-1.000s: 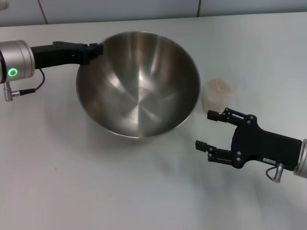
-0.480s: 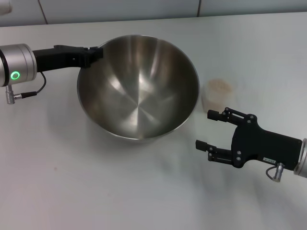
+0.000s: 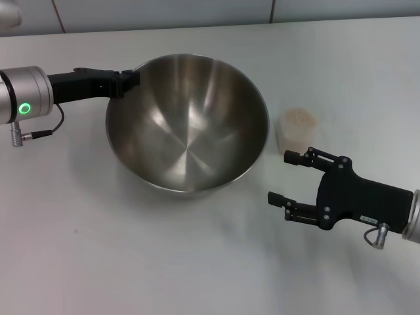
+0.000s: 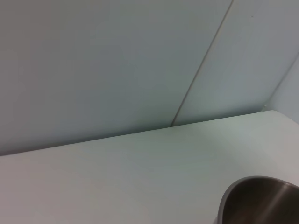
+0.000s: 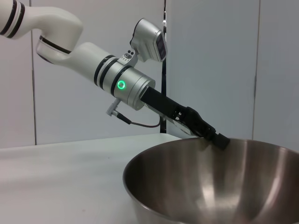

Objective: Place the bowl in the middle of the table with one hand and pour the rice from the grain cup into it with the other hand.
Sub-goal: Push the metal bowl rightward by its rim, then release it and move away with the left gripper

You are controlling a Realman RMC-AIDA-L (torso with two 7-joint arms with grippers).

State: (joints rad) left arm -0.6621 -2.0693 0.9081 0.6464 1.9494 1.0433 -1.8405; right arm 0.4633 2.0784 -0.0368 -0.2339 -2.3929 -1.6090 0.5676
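Observation:
The steel bowl (image 3: 187, 125) is near the middle of the white table (image 3: 131, 262), tilted a little. My left gripper (image 3: 128, 80) is shut on its far-left rim; the right wrist view shows that gripper (image 5: 218, 139) at the bowl's (image 5: 210, 186) edge. The bowl's rim also shows in the left wrist view (image 4: 257, 200). The clear grain cup (image 3: 298, 131) stands just right of the bowl with pale rice (image 3: 300, 118) inside. My right gripper (image 3: 281, 178) is open and empty, low over the table, just in front of the cup.
A grey wall with panel seams (image 3: 197, 13) runs along the table's far edge. My left arm (image 3: 26, 98), with a green light, reaches in from the left. Bare tabletop lies in front of the bowl.
My left gripper has drawn the bowl a little nearer. The right arm has not moved.

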